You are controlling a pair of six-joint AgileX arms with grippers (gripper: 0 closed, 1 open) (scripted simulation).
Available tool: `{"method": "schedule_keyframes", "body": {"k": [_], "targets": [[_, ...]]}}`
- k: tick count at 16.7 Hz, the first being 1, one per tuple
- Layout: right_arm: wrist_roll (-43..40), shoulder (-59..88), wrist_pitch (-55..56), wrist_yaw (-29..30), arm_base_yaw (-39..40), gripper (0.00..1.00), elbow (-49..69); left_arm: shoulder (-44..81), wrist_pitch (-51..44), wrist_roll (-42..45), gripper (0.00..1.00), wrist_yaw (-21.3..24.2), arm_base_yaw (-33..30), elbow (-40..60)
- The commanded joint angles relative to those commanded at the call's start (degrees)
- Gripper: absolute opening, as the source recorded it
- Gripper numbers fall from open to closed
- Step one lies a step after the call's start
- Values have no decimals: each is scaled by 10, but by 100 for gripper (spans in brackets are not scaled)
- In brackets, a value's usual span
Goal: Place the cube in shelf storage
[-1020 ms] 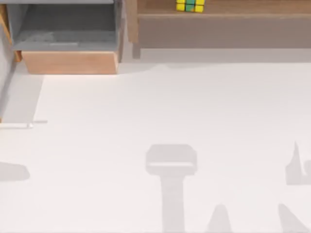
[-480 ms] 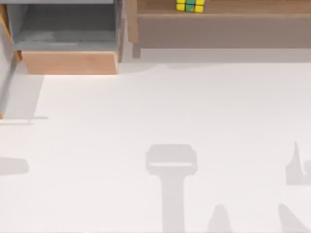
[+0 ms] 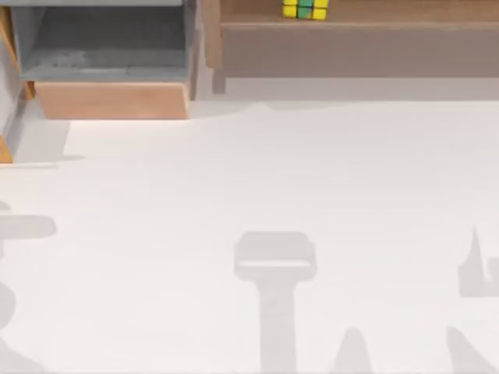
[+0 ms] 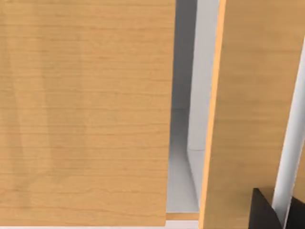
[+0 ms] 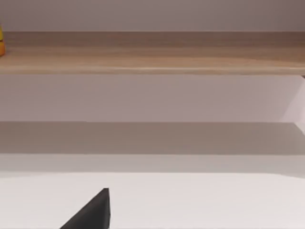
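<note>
The cube [image 3: 305, 8], tiled yellow, green and orange, rests on a board of the brown shelf storage [image 3: 359, 48] at the table's far edge, right of centre. The right wrist view looks along a shelf board [image 5: 152, 50], with a sliver of the cube [image 5: 1, 40] at the picture's edge. A dark part of my right gripper [image 5: 93, 213] hangs over the white table, well short of the shelf. My left gripper [image 4: 265, 213] shows as a dark tip close against pale wood panels [image 4: 86, 114]. Neither gripper touches the cube.
A grey-lined box with a pale wood front [image 3: 113, 100] stands at the far left, beside the shelf. A pale wood edge [image 3: 5, 148] sits at the table's left border. Soft arm shadows [image 3: 274, 265] lie on the white tabletop.
The shadows at the table's left edge have shifted and grown, and the thin line there has slid toward the far side. The cube and shelf have not moved.
</note>
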Motion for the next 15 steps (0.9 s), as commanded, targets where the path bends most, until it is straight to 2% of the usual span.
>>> {"method": "schedule_keyframes", "body": {"k": [4, 9, 15], "targets": [[0, 0, 0, 0, 0, 100, 0, 14, -15, 0, 0, -7, -7, 20], [0, 0, 0, 0, 0, 100, 0, 57, -69, -2, 0, -43, -42, 127], [0, 0, 0, 0, 0, 100, 0, 63, -80, -3, 0, -49, -45, 138]]}}
